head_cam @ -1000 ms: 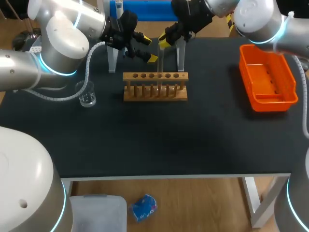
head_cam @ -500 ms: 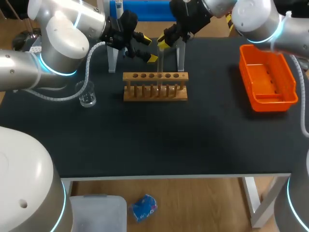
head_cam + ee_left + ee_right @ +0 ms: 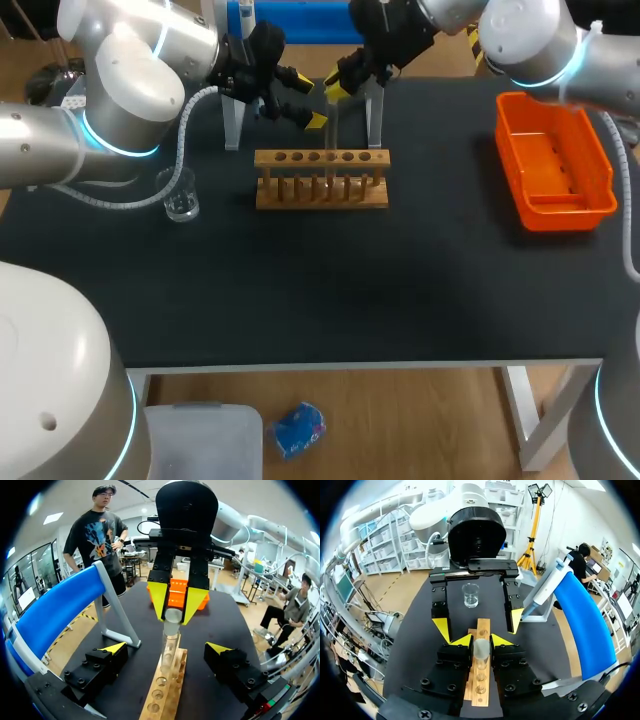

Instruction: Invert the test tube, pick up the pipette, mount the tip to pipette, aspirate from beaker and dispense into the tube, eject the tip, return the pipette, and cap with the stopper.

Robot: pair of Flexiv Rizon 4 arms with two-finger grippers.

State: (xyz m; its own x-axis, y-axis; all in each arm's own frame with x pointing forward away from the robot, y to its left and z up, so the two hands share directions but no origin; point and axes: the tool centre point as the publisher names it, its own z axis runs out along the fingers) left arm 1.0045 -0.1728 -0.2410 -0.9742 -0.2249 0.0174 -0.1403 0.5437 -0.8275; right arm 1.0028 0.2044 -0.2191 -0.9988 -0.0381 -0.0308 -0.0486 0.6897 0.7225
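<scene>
A clear test tube (image 3: 331,128) stands upright over the wooden rack (image 3: 321,181), its lower end down at the rack's holes. My right gripper (image 3: 336,88) is shut on the tube's upper end; in the right wrist view the tube (image 3: 481,651) sits between its yellow tips (image 3: 481,640). My left gripper (image 3: 309,102) is open beside it. In the left wrist view the tube (image 3: 170,642) rises between the spread fingers of my left gripper (image 3: 166,649), touching neither. A glass beaker (image 3: 181,196) stands left of the rack.
An orange bin (image 3: 553,165) sits at the table's right. Behind the rack stands a blue holder on grey legs (image 3: 233,122), also seen beside my left gripper (image 3: 55,611). The near half of the black table (image 3: 330,290) is bare.
My right gripper has shifted slightly to the left with the tube's top. The left arm and everything else hold still.
</scene>
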